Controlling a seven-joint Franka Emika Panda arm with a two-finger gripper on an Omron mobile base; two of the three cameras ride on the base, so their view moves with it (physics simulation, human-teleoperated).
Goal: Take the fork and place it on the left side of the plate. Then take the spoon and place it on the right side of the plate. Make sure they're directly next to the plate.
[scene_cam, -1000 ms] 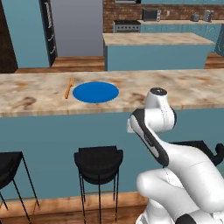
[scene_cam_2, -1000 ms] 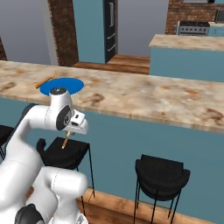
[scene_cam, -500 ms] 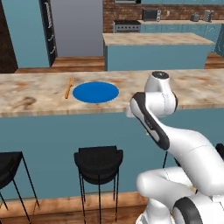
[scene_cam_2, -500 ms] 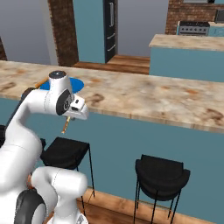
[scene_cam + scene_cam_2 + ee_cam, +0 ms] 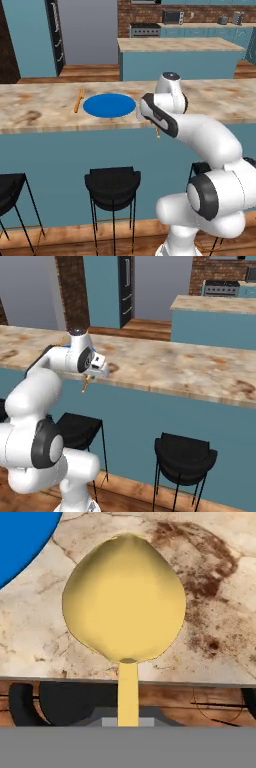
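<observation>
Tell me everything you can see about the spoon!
The spoon is yellow-gold and smooth, with a big rounded bowl and a thin handle. In the hand view the bowl hangs above the marbled counter, near its front edge, with the blue plate off to one side. From the base cameras its handle end pokes down below the gripper, which carries it.

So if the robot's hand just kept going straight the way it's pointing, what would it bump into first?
Most likely the marble counter. The hand holds the spoon pointing down at bare countertop just right of the blue plate, so the spoon's bowl would touch first. How far above the surface it hangs is unclear.
</observation>
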